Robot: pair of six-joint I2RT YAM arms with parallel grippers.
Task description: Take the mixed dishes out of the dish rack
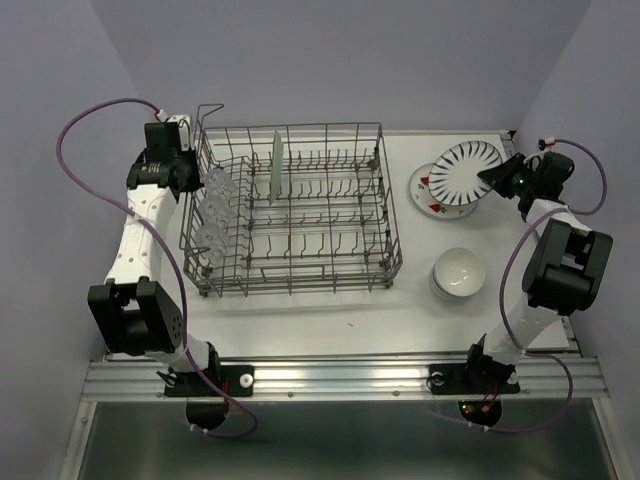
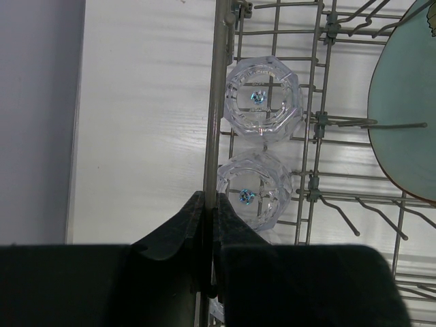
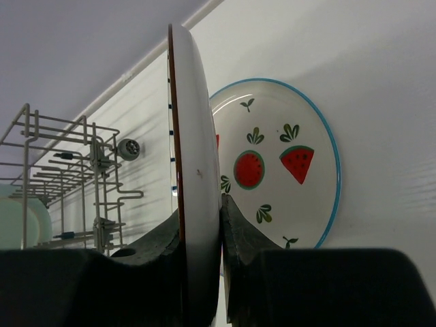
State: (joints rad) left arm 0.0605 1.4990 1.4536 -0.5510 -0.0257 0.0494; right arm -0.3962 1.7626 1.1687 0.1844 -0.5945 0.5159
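Note:
The grey wire dish rack (image 1: pixel 300 262) stands mid-table. Three clear glasses (image 1: pixel 212 210) sit along its left side, and a pale green plate (image 1: pixel 276 165) stands upright in the tines. My left gripper (image 1: pixel 190 178) is shut on the rack's left rim wire (image 2: pixel 216 102), with two glasses (image 2: pixel 262 99) just inside it. My right gripper (image 1: pixel 496 178) is shut on the edge of a white plate with dark rim stripes (image 1: pixel 463 168), held tilted above a watermelon plate (image 1: pixel 426 198) on the table. In the right wrist view the held plate (image 3: pixel 197 136) is edge-on between my fingers (image 3: pixel 235 225).
White bowls (image 1: pixel 459 272) are stacked on the table right of the rack. The watermelon plate (image 3: pixel 286 157) lies flat beyond my right gripper (image 3: pixel 201 218). The rack's right end (image 3: pixel 68 177) shows at left. A wall bounds the table at the back.

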